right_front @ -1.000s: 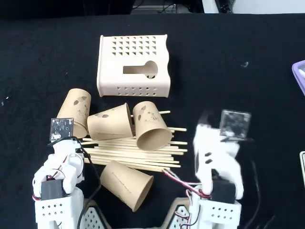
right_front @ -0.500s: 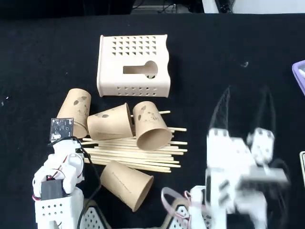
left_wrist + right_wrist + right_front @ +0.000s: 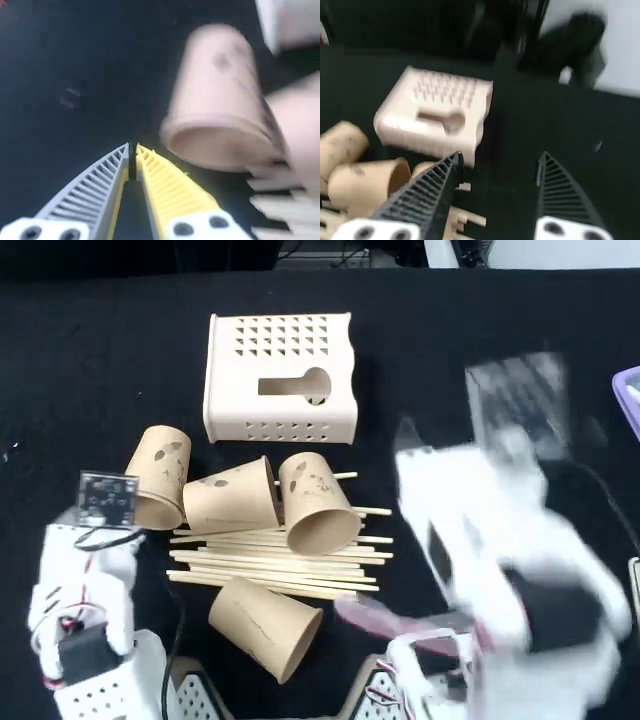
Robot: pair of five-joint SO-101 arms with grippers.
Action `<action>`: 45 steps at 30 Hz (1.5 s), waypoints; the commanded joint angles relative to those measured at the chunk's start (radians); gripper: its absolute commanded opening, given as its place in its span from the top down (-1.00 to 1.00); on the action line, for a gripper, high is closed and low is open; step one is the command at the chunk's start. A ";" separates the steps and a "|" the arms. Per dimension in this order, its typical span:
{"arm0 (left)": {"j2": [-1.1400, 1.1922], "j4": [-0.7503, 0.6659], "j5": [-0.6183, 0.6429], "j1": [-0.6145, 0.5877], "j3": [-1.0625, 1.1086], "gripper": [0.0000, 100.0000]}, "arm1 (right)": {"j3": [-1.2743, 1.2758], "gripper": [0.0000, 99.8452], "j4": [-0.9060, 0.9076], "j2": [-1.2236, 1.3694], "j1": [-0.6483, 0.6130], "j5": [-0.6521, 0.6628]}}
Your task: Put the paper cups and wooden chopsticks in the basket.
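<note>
The cream perforated basket lies on the black table, far of centre, its slotted face toward the camera. Several brown paper cups lie on their sides: one at the left, two in the middle, one nearer. A bundle of wooden chopsticks lies between them. My left gripper is shut and empty, just short of the left cup's rim. My right gripper is open above the table, with the basket and cups beyond it.
The left arm stands at the near left. The right arm is raised and blurred at the right. A purple object sits at the right edge. Bare black cloth lies right of the basket.
The right arm has swung up and away from its near rest pose, toward the far right. The left arm has shifted left. Cups, chopsticks and basket have not moved.
</note>
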 commanded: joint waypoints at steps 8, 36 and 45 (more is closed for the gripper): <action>0.005 -0.193 0.351 -0.021 -0.147 0.38 | 0.045 0.16 -0.189 0.414 -0.011 -0.163; 1.938 -0.207 0.620 0.306 -1.466 0.39 | 0.048 0.16 -0.634 0.854 -0.008 -0.155; 2.190 -0.207 0.618 0.300 -1.626 0.40 | 0.044 0.16 -0.735 0.937 0.035 -0.163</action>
